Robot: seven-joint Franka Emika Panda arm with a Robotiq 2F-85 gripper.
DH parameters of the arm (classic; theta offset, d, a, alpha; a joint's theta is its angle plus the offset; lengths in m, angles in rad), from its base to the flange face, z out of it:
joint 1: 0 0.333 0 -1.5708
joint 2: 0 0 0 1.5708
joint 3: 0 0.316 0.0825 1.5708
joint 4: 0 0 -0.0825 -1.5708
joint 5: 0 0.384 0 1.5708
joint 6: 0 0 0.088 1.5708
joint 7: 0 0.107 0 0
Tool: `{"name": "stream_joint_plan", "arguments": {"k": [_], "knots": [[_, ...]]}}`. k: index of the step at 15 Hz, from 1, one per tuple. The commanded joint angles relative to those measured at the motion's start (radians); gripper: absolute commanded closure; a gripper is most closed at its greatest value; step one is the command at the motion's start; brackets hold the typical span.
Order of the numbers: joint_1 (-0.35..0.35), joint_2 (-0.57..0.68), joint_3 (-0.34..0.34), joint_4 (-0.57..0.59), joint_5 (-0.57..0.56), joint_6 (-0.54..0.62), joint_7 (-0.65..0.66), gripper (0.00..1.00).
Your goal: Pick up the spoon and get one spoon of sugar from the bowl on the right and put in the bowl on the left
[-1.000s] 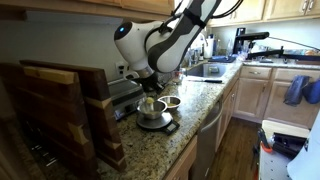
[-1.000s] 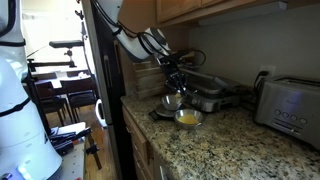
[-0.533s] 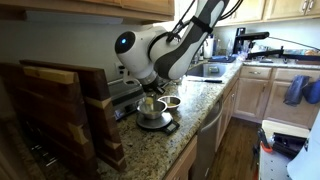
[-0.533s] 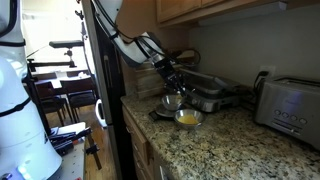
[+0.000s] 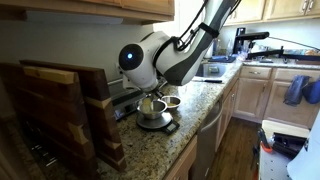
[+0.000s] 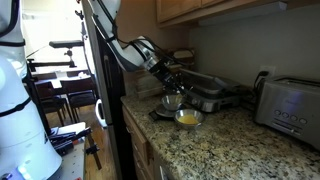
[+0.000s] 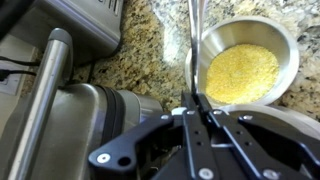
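Far left in the wrist view, a stainless countertop grill with its bar handle. Merely a neighbour on the granite counter, yet near enough to limit any swing that way.

Centre, the spoon: a thin metal shaft running straight up from the gripper and out past the top edge, scoop end out of sight here. Fingers pinched together on that shaft with no gap showing, presumably to stop the spoon rolling during a dip or a carry.

Just right of the shaft, close against its rim, the steel bowl of yellowish sugar, lying fairly level. Hard to say whether scooped yet.

Same order in an exterior view. Arm stretched in from the left, with the gripper low over a pair of bowls. Second bowl apparently beneath the gripper, steel bowl nearer the counter edge. Toaster well apart at the right. Bowls set just beside each other, probably to shorten the carry and keep spills small.

Judged as the dipping or transfer stage. Load on the scoop: impossible to tell from any view. Next move likely calls for a level shaft, a slow pace and care around both rims.
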Motion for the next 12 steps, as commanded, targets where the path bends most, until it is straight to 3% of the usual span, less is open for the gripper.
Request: {"name": "stream_joint_plan", "arguments": {"k": [1,12], "knots": [[0.014,-0.069,0.008,-0.078,-0.118,-0.044,0.134,0.95],[0.017,-0.134,0.043,-0.163,-0.216,-0.152,0.421,0.95]]}}
